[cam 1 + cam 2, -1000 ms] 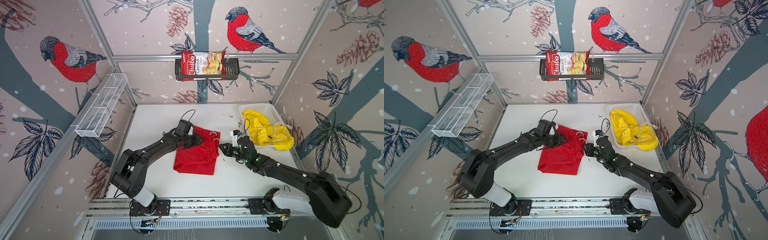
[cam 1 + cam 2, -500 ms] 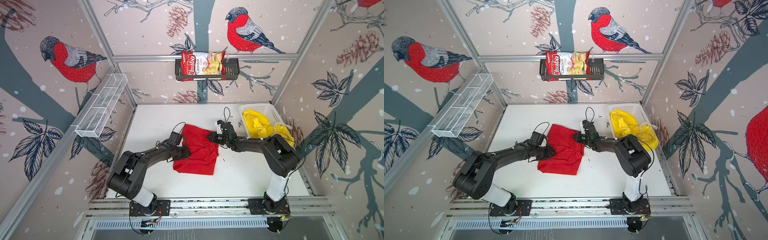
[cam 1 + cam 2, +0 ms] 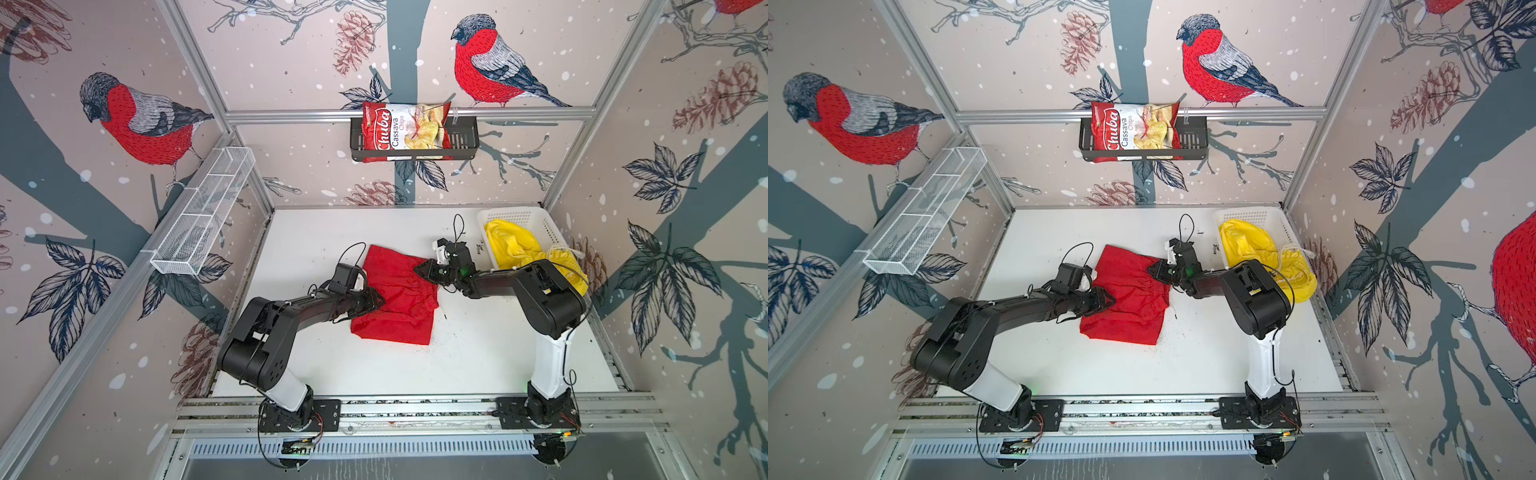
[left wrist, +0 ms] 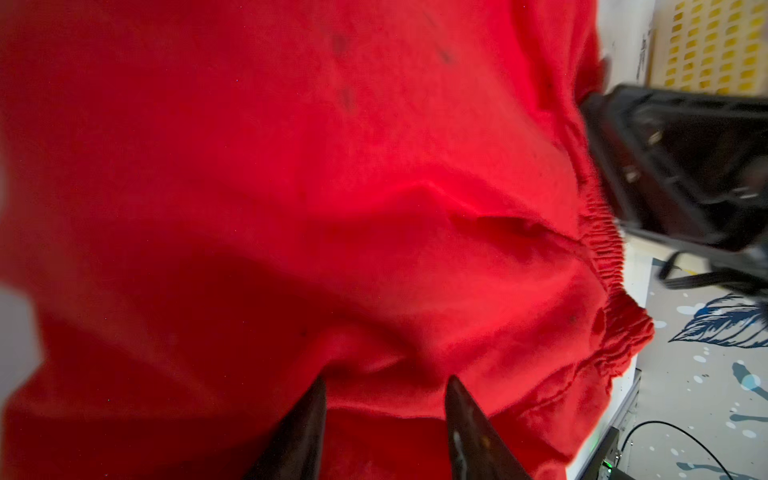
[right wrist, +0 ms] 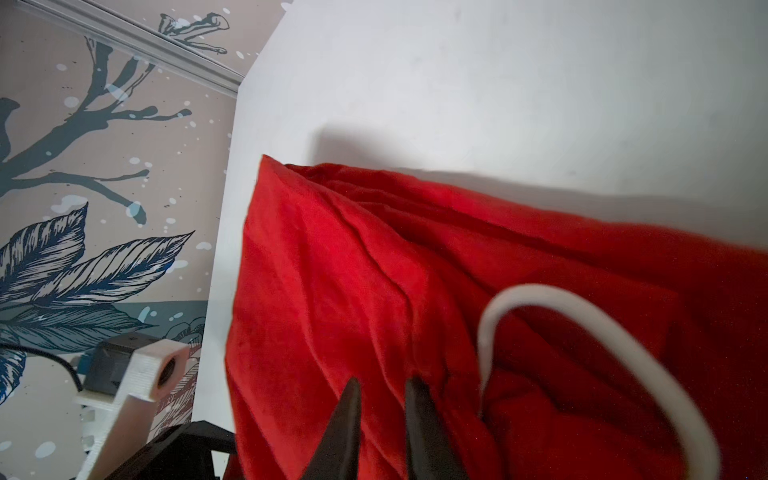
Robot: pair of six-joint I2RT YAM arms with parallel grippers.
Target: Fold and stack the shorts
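Note:
The red shorts (image 3: 399, 299) (image 3: 1133, 303) lie folded mid-table in both top views. My left gripper (image 3: 379, 300) (image 4: 384, 382) rests on their left half, jaws apart, a fabric fold (image 4: 374, 399) running across the gap. My right gripper (image 3: 419, 268) (image 5: 382, 384) sits at the far right waistband corner, jaws nearly together with a ridge of red cloth between them. A white drawstring loop (image 5: 540, 299) lies beside it. The yellow shorts (image 3: 515, 249) (image 3: 1250, 245) are crumpled in the white basket (image 3: 519, 216).
The basket stands in the table's back right corner against the wall. A chips bag (image 3: 405, 131) sits in a black rack on the back wall. A white wire shelf (image 3: 203, 216) hangs on the left wall. Dark specks dot the table (image 3: 478, 353) beside the shorts.
My right gripper swung from the shorts' right side to their far right corner. My left gripper came nearer along the left side. The far edge of the red shorts spread wider.

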